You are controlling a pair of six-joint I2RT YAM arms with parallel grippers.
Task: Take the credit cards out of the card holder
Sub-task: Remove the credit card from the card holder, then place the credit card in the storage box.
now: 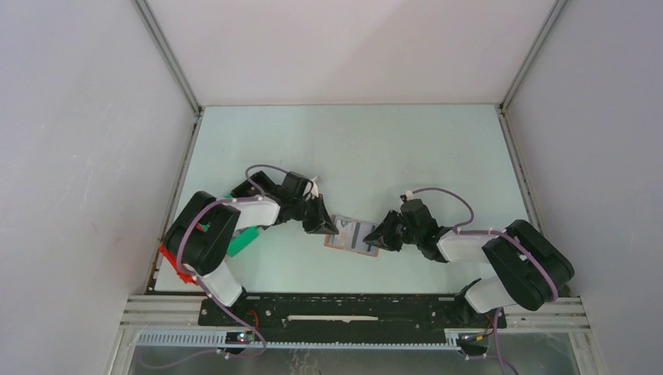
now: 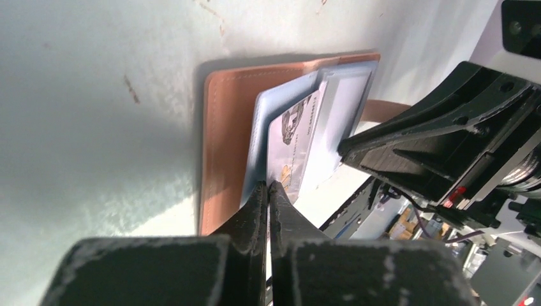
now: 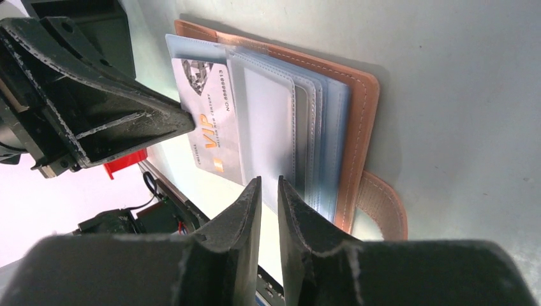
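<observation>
The tan card holder (image 1: 352, 237) lies open on the table between both grippers. It also shows in the left wrist view (image 2: 223, 127) and in the right wrist view (image 3: 360, 127), where its closing tab (image 3: 383, 204) sticks out. A pale blue-grey credit card (image 2: 293, 146) marked VIP (image 3: 214, 127) is partly slid out of the inner pockets. My left gripper (image 1: 327, 226) (image 2: 268, 186) is shut on that card's edge. My right gripper (image 1: 378, 237) (image 3: 268, 182) is nearly closed on the edge of the holder's blue-grey inner panels. No black card shows.
White enclosure walls stand on three sides of the pale table. A black rail (image 1: 352, 308) runs along the near edge. A red part (image 1: 173, 266) and a green part (image 1: 242, 241) sit by the left arm's base.
</observation>
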